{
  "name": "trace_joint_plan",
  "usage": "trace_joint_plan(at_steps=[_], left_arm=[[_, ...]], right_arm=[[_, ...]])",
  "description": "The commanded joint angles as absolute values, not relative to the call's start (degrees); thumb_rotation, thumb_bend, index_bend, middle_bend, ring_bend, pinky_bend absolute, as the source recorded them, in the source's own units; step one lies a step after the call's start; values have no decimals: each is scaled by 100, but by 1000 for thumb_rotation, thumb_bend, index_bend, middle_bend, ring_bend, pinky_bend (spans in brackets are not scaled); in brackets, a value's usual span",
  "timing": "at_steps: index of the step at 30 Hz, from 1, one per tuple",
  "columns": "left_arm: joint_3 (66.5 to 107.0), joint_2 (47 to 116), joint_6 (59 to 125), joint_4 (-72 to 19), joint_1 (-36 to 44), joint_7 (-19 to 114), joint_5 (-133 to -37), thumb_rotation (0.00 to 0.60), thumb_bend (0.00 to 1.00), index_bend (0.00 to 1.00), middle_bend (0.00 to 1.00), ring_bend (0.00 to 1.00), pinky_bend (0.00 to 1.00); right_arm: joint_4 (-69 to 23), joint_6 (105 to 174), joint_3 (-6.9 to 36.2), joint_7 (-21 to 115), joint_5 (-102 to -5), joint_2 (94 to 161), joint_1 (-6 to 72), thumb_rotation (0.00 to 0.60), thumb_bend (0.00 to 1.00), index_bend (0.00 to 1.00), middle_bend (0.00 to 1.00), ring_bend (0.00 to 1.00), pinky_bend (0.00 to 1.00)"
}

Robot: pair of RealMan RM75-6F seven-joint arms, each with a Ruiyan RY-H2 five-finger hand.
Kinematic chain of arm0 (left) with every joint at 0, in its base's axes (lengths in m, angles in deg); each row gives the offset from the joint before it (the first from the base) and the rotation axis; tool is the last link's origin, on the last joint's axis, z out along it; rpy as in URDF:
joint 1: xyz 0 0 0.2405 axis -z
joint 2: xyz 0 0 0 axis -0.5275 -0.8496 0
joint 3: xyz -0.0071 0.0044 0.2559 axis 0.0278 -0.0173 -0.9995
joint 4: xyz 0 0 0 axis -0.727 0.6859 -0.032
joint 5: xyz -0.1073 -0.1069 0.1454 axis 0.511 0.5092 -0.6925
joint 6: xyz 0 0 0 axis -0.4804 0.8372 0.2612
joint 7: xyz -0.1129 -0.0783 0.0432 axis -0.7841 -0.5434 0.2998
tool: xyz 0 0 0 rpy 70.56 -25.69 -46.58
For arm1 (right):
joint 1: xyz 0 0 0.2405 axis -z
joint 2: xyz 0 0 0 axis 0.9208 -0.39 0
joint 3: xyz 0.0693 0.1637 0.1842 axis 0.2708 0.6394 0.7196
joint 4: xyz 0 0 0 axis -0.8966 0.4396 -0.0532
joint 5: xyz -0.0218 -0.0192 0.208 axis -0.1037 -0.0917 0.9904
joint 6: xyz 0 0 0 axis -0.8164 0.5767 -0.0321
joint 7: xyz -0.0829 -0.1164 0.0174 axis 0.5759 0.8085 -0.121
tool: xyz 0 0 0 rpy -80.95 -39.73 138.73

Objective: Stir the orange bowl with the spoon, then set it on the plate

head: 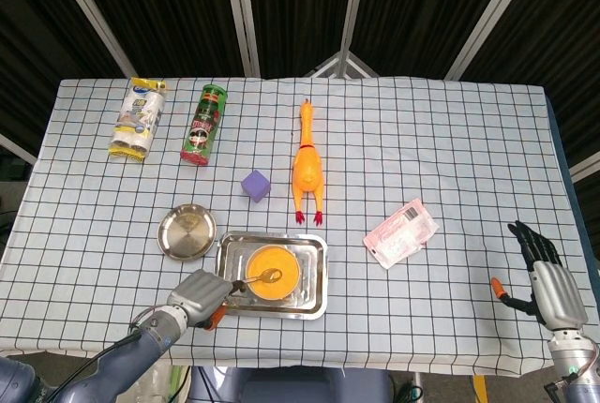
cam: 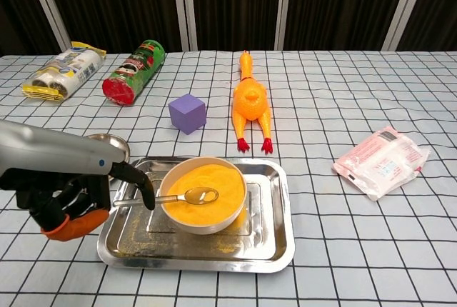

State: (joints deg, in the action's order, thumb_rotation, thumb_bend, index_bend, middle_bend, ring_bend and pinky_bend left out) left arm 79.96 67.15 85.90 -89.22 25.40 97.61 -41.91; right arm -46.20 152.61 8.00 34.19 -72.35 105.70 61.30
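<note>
The white bowl [head: 269, 270] [cam: 203, 194] full of orange powder stands in a steel tray [head: 317, 302] [cam: 275, 250]. A metal spoon [head: 255, 280] [cam: 175, 198] lies with its scoop in the bowl and its handle pointing left over the rim. My left hand [head: 202, 292] [cam: 71, 198] hangs at the tray's left edge by the end of the handle, fingers loosely spread, holding nothing. The small round steel plate [head: 187, 231] [cam: 108, 140] sits behind the hand, partly hidden in the chest view. My right hand [head: 542, 276] rests open at the table's front right corner.
A purple cube [head: 255, 185] [cam: 188, 113] and a rubber chicken [head: 307, 169] [cam: 250, 100] lie behind the tray. A Pringles can [head: 204, 125] [cam: 134, 71] and a snack pack [head: 138, 118] [cam: 63, 70] are at the back left. A pink packet [head: 401, 232] [cam: 382, 160] lies to the right.
</note>
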Motion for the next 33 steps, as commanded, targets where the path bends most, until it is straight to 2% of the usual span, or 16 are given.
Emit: trace_joint_plan(at_steps=[1,10,18,26,33], left_arm=[[7953,6685,8458,-8922,2639,9677,-4145,600,853,204,738,643,636],[7823,6586,8371,-8886,2964,9533,-3824,600,854,212,741,644,636],[7779,6770,8375,-8572,3227,9372,-3506,600,854,199,739,644,636],[7803,6964,8468,-8351,3443,9225,-3258,600,854,195,738,644,636],[7740,6874,8610,-8346,3524,9163,-3190,600,854,194,738,644,636]], right_arm=[[-4616,15262,797,3435,-7237,10574,6131,600,405,0,0,0,0],[-4629,15245,792,3429,-7229,10567,6129,600,405,0,0,0,0],[-4632,15249,793,3414,-7228,10560,6133,600,405,0,0,0,0],[-4626,15250,791,3400,-7240,10559,6132,600,404,0,0,0,0],[-4623,15241,786,3390,-7248,10562,6127,600,404,0,0,0,0]])
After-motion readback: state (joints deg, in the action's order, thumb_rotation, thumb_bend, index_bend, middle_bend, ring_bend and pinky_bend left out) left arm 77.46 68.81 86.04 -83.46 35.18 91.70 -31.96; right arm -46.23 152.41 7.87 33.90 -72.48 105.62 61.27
